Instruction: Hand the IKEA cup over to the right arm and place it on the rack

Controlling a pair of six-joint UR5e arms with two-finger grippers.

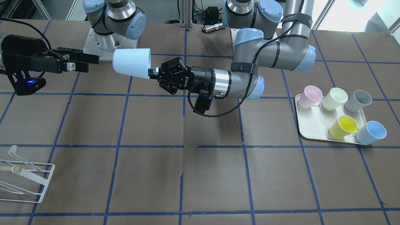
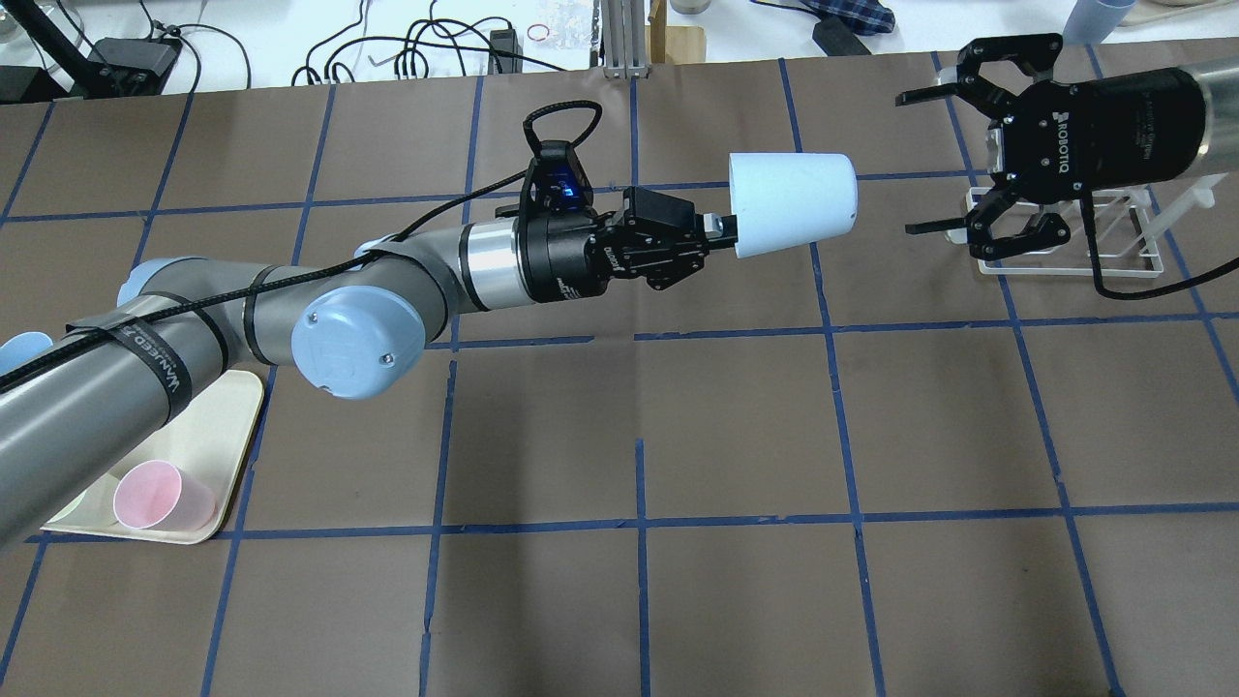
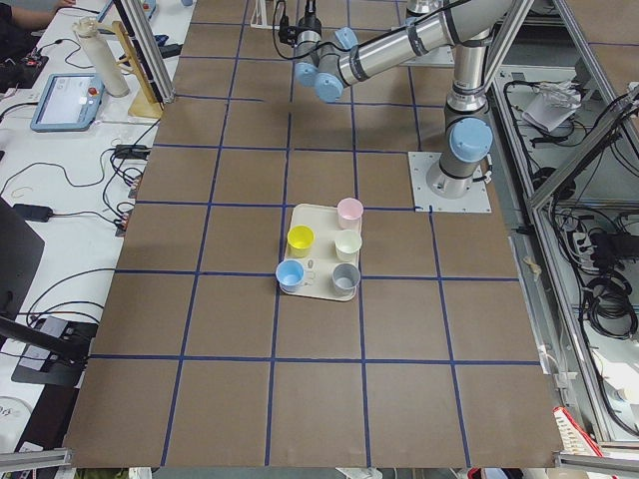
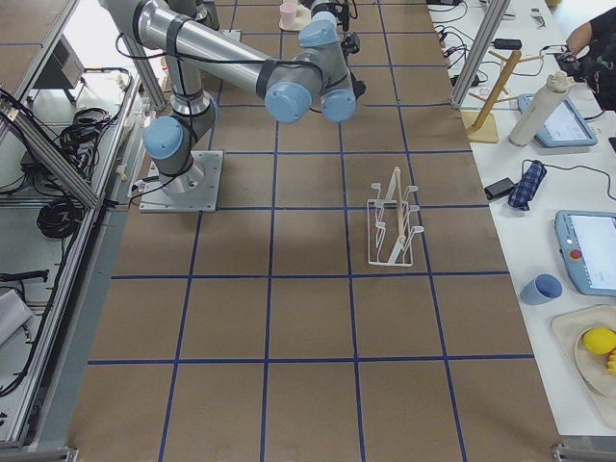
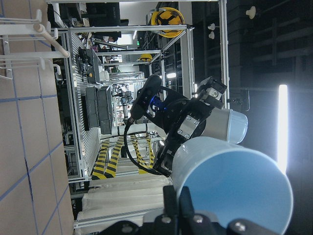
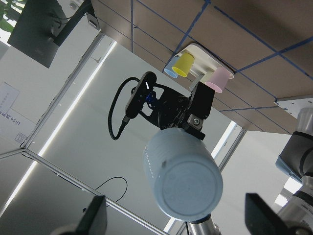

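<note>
Near left corner: cream tray (image 2: 227, 416), pink cup (image 2: 160, 496) on it. Left gripper (image 2: 721, 230) reaches out toward the right, jaws closed on the rim of the IKEA cup (image 2: 792, 204). Cup held sideways in the air, base facing right. Right gripper (image 2: 907, 165) a gap away, jaws spread wide, empty, above the rack (image 4: 392, 231) toward the far right corner.

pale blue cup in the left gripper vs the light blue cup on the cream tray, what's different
The held pale blue plastic cup lies sideways aloft, rim pinched by the left gripper; the light blue tray cup stands upright, untouched, on the cream tray. Both are handleless tapered tumblers.
</note>
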